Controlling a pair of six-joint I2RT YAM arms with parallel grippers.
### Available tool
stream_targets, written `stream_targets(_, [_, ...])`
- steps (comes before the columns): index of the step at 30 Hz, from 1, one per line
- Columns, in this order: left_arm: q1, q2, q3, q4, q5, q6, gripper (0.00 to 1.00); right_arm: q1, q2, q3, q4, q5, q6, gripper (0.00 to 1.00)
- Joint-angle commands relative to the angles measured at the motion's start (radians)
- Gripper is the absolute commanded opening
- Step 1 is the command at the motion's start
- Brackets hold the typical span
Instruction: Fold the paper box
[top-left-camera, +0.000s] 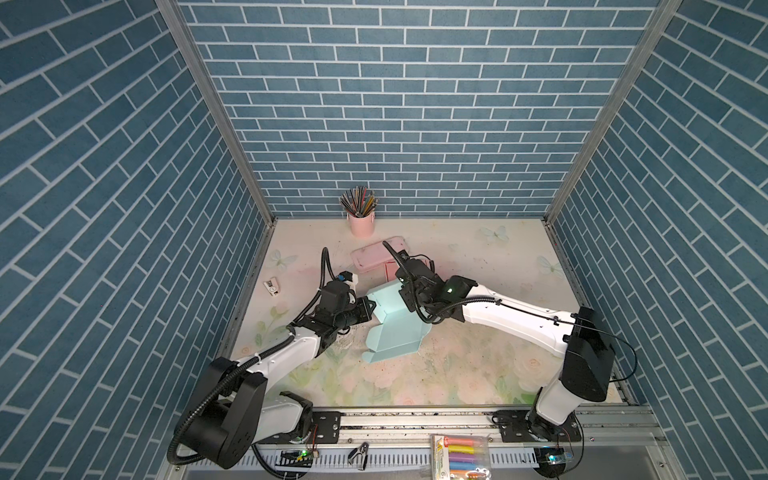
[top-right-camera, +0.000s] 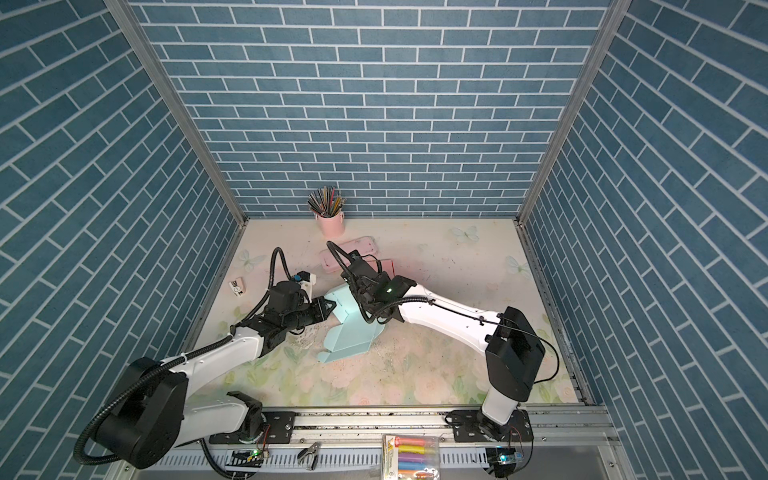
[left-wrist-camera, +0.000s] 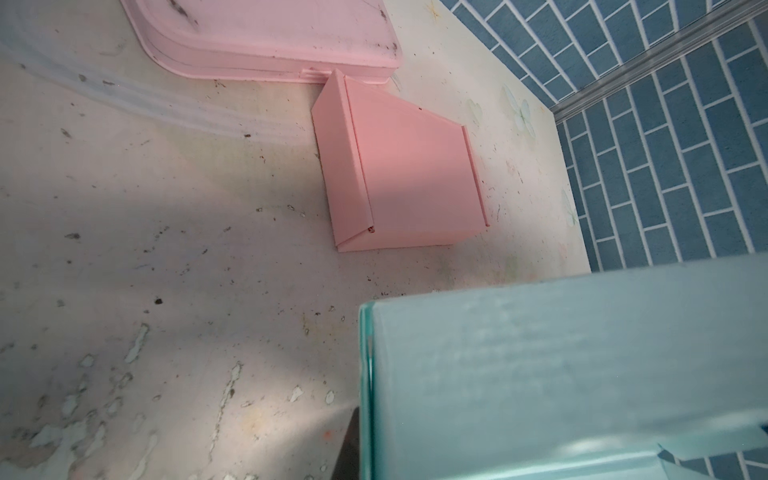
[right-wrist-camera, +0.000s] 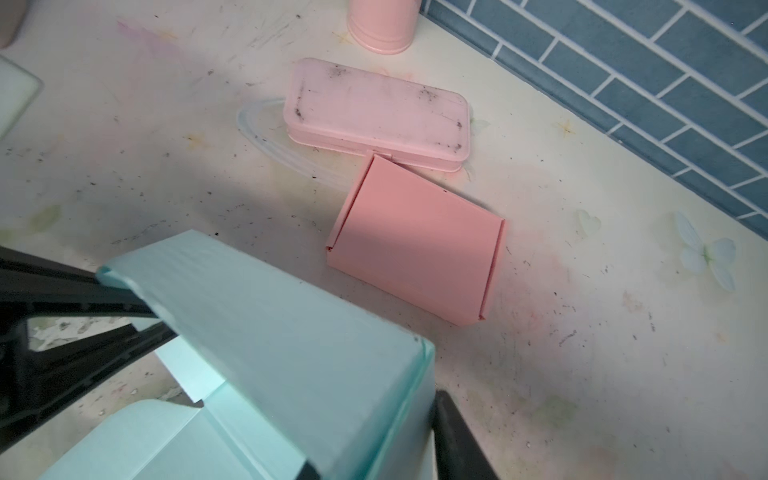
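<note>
Where the floral table (top-left-camera: 457, 374) is worn at its middle, the half-folded teal paper box (top-left-camera: 395, 336) sits; the left gripper (top-left-camera: 371, 308) pinches its far left flap, jaws nearly closed; the right gripper (top-left-camera: 408, 297) is closing around the raised far right wall; a pink box (right-wrist-camera: 415, 249) lies farther back, touching a pink case (right-wrist-camera: 374, 112).

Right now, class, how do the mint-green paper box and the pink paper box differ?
The mint-green paper box is half-formed, flaps open; the pink paper box is closed. The left claw pinches the mint-green one; the pink one lies untouched. Both are folded card.
</note>
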Motion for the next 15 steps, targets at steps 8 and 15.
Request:
stream_targets(8, [-0.096,0.008,0.05,0.038,-0.028,-0.102,0.05,0.01,0.042,0.037,-0.106,0.228,-0.045,0.17])
stream_targets(15, [-0.147,0.024,0.078,0.04,-0.065,-0.137,0.05,0.011,0.04,0.018,-0.106,0.283,-0.078,0.07])
